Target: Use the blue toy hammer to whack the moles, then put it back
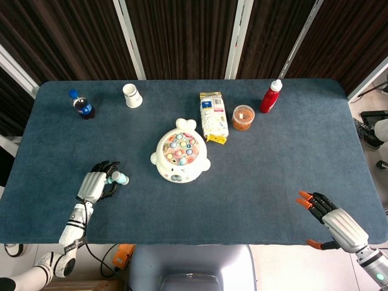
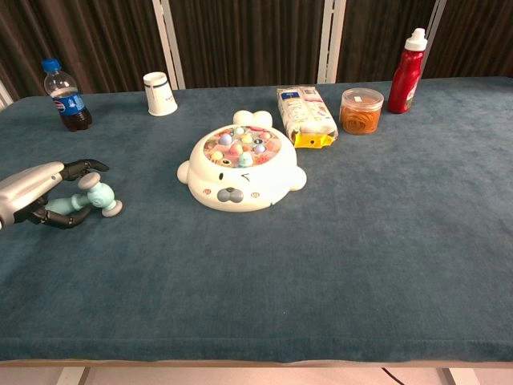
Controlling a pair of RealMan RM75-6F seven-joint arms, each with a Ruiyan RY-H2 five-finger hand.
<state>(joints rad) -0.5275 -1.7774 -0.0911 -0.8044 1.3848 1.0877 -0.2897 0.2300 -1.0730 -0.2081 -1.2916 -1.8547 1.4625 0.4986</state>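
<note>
The blue toy hammer [image 1: 119, 178] [image 2: 98, 200] lies on the blue cloth at the near left, its head pointing toward the mole toy. My left hand [image 1: 94, 185] [image 2: 32, 192] sits at its handle end. The upper fingers are lifted and spread above the handle, while the dark lower fingers still lie beside the handle. The white seal-shaped mole toy [image 1: 179, 156] [image 2: 240, 168] with coloured moles stands mid-table, well right of the hammer. My right hand [image 1: 330, 218] hangs open at the near right edge, holding nothing; only the head view shows it.
Along the back stand a cola bottle [image 1: 82, 106] [image 2: 66, 96], a white cup [image 1: 132, 95] [image 2: 159, 94], a snack packet [image 1: 213, 116] [image 2: 305, 115], an orange jar [image 1: 243, 117] [image 2: 361, 111] and a red bottle [image 1: 271, 97] [image 2: 406, 72].
</note>
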